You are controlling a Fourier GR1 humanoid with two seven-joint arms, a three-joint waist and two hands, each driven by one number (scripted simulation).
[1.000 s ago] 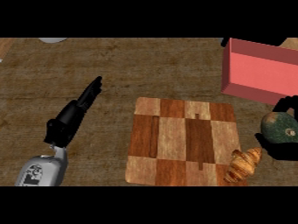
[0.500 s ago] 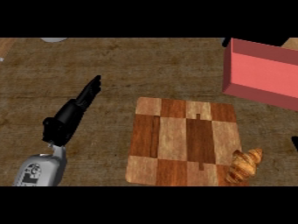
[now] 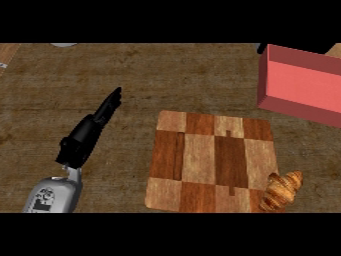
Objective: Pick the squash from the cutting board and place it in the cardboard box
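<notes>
Looking down at the counter [image 3: 165, 75], I could not find the squash anywhere: it was not on the cutting board [image 3: 213, 162], and nothing of it showed in or around the cardboard box [image 3: 309, 87]. Where it was, I could not tell from this view.

The cutting board lay flat at the lower middle of the counter, a patchwork of light and dark wooden squares, its top bare. A croissant [image 3: 281, 190] rested at the board's lower right corner, partly overlapping the edge and partly on the counter beside it.

The cardboard box stood up and to the right of the board, near it but not touching. Its walls looked pinkish red, its open side was turned towards me, and its right part ran out of view. I could not see down to its floor.

My left hand [image 3: 92, 131] lay out to the left of the board, well apart from it, with the grey forearm [image 3: 55, 195] coming in from the lower edge. Its fingers were stretched out straight and close together, pointing up and to the right across the brown counter, holding nothing and touching nothing I could make out.

My right hand did not show in the view at all.
</notes>
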